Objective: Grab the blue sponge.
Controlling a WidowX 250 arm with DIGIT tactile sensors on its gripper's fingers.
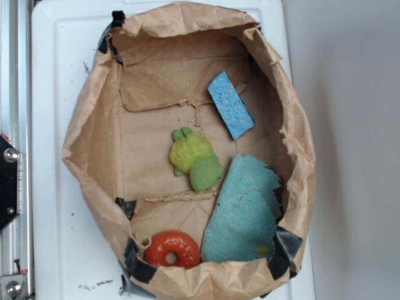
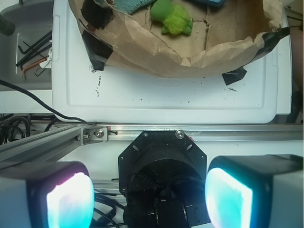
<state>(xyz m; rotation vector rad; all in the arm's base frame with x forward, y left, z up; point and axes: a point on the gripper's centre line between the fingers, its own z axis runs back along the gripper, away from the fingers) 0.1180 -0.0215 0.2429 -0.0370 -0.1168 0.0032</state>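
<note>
The blue sponge lies flat and slanted in the upper right of the brown paper bag basin. In the wrist view only a sliver of the blue sponge shows at the top edge. My gripper is open, with its two glowing pads far apart and nothing between them. It hangs over the robot's black base and the metal rail, well short of the bag. The gripper is out of the exterior view.
A green plush toy sits mid-basin, a teal frayed cloth at the lower right, a red ring at the bottom. The bag rests on a white tray. An aluminium rail and cables lie near the base.
</note>
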